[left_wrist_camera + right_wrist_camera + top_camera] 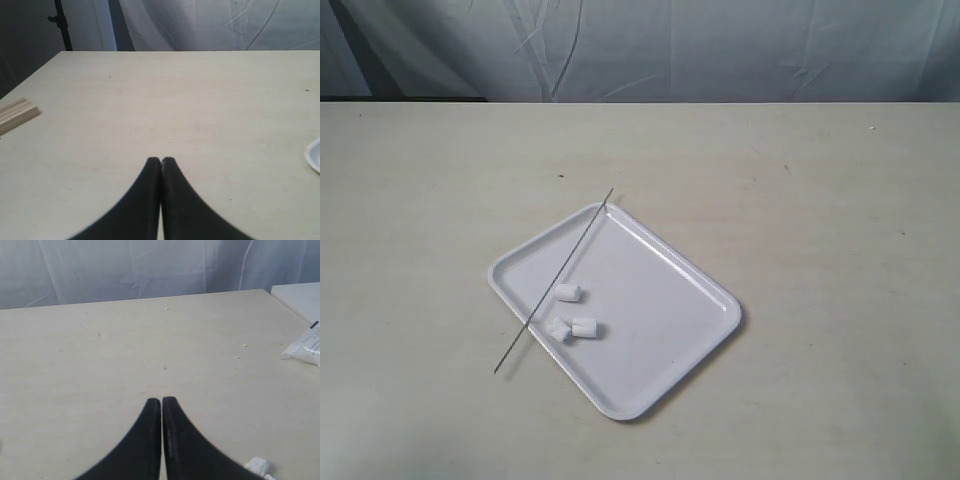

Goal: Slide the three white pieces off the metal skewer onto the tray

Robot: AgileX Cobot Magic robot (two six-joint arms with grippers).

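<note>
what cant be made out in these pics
- Exterior view: white pieces too small to tell whether the lower two touch.
- Left wrist view: tray cut off by the frame edge, only a rim sliver shows.
- Right wrist view: white lump beside the end effector, cut by the frame edge, unidentifiable.
- Right wrist view: plastic bag cut off, contents unclear.

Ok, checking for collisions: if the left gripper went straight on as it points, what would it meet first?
Likely nothing: the left gripper points over bare table; the tray lies off to one side. Depth unclear.
</note>
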